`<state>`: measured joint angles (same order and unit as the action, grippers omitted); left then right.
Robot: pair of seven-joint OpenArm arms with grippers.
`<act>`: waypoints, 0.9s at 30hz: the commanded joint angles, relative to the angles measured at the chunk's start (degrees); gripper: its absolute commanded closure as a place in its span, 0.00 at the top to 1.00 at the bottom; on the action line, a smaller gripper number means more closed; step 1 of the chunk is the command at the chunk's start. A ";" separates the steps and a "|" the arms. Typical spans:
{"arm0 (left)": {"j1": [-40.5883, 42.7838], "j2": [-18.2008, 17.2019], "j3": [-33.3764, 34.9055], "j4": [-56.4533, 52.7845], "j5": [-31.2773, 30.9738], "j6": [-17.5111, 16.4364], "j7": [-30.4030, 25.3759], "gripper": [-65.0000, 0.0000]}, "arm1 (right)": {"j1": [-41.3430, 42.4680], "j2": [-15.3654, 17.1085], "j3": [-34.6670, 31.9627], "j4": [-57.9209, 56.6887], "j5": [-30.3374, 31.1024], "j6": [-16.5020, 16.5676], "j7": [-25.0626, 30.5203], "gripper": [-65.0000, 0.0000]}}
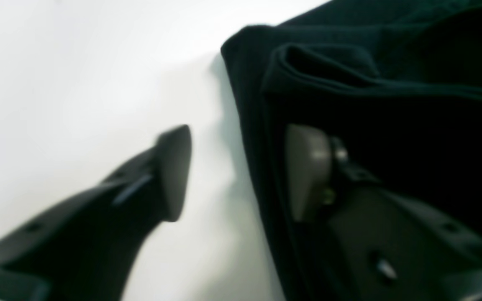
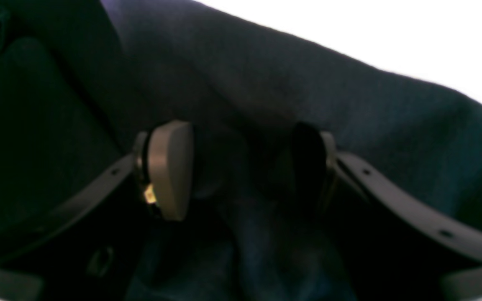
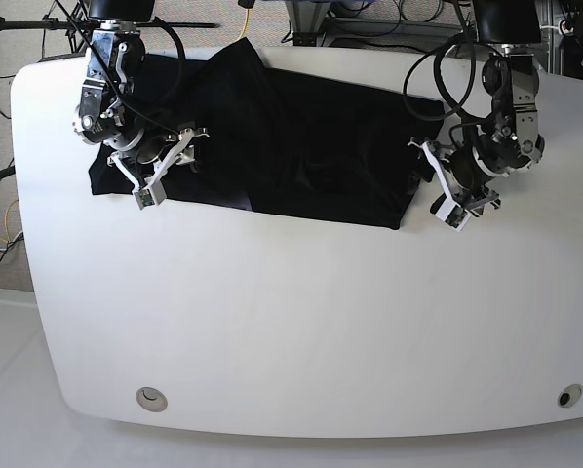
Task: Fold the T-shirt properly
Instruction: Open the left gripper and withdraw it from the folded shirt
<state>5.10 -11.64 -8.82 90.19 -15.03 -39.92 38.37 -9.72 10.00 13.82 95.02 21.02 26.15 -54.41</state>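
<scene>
You're hovering both hands wide, gripping nothing: L hand point(image 1: 241, 171) straddling the T-shirt point(image 3: 301, 146) edge on the counter point(image 3: 301, 322), R hand point(image 2: 241, 167) over bunched cloth—could snag extra layers, spoiling fold.

A robotics lab: white table point(image 3: 301, 331), cable tangles point(image 3: 369, 15) behind, two mounted arms.

Your near half of the white table point(image 3: 301, 331) lies bare, so either arm can sweep there. Across the far half the T-shirt point(image 3: 301, 146) spreads between both arms; its folded edge sits just beside the left gripper point(image 1: 241, 171)
</scene>
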 commanded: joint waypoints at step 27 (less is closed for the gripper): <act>-0.75 2.63 -2.83 -0.13 -11.57 -0.08 2.99 0.59 | -0.61 0.24 -0.15 -0.47 -1.28 -0.17 -3.21 0.56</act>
<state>5.04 -8.47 -11.53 88.86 -25.26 -39.75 42.48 -9.76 10.00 13.78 95.02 21.02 26.15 -54.41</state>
